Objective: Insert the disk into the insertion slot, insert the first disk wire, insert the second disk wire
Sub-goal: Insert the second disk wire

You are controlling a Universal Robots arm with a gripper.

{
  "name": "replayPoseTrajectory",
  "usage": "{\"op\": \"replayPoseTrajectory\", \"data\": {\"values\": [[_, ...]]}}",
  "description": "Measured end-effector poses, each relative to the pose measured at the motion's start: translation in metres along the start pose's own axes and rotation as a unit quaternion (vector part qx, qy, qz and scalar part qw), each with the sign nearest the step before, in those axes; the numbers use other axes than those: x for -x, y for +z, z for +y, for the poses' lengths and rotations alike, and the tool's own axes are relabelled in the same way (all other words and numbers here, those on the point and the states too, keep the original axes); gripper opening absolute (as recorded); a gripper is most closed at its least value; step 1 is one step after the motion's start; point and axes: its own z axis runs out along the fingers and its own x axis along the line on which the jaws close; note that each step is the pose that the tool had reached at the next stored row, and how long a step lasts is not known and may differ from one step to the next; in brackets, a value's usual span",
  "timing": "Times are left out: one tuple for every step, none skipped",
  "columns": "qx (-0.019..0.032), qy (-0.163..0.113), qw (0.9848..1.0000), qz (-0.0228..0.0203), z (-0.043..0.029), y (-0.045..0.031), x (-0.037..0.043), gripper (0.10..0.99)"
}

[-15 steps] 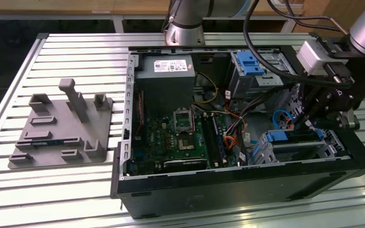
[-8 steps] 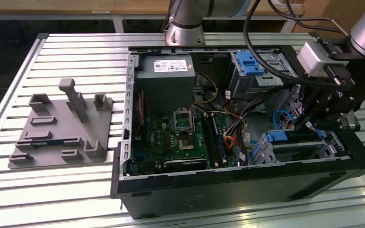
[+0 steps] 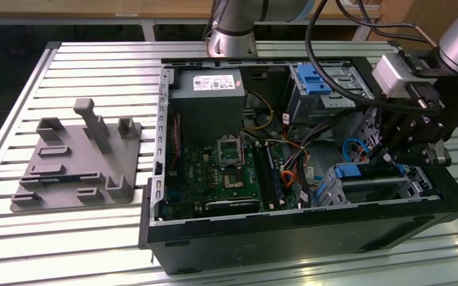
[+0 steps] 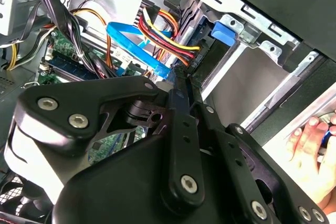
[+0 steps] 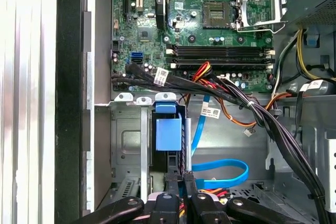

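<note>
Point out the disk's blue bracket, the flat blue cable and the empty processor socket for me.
Disk's blue bracket (image 5: 168, 134), first wrist view, on its flat blue face.
Flat blue cable (image 5: 223, 166), first wrist view, on its looped band.
Processor socket (image 5: 217, 14), first wrist view, on its dark centre.

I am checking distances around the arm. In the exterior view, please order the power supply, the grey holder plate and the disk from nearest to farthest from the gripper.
1. The disk, directly under the gripper.
2. The power supply, across the case.
3. The grey holder plate, outside the case at the exterior view's left.
</note>
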Motion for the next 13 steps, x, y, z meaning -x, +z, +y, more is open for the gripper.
{"op": "replayPoseTrajectory", "data": {"values": [[0.0000,0.000,1.0000,0.0000,0.0000,0.0002,-0.0001,0.161],[0.0000,0.000,1.0000,0.0000,0.0000,0.0004,-0.0001,0.161],[0.0000,0.001,1.0000,0.0000,-0.0001,0.0006,-0.0002,0.161],[0.0000,0.001,1.0000,-0.0001,-0.0001,0.0008,-0.0003,0.161],[0.0000,0.001,1.0000,-0.0001,-0.0001,0.0010,-0.0004,0.161],[0.0000,0.001,1.0000,-0.0001,-0.0001,0.0012,-0.0004,0.161],[-0.0001,0.001,1.0000,-0.0001,-0.0002,0.0015,-0.0004,0.161],[0.0000,0.002,1.0000,-0.0002,-0.0002,0.0019,-0.0004,0.161],[-0.0001,0.002,1.0000,-0.0001,-0.0003,0.0021,-0.0005,0.161],[-0.0001,0.002,1.0000,-0.0001,-0.0004,0.0024,-0.0005,0.161],[0.0000,0.002,1.0000,-0.0001,-0.0005,0.0028,-0.0005,0.161],[0.0000,0.002,1.0000,-0.0001,-0.0007,0.0032,-0.0005,0.161],[-0.0001,0.002,1.0000,-0.0001,-0.0008,0.0035,-0.0005,0.161]]}}
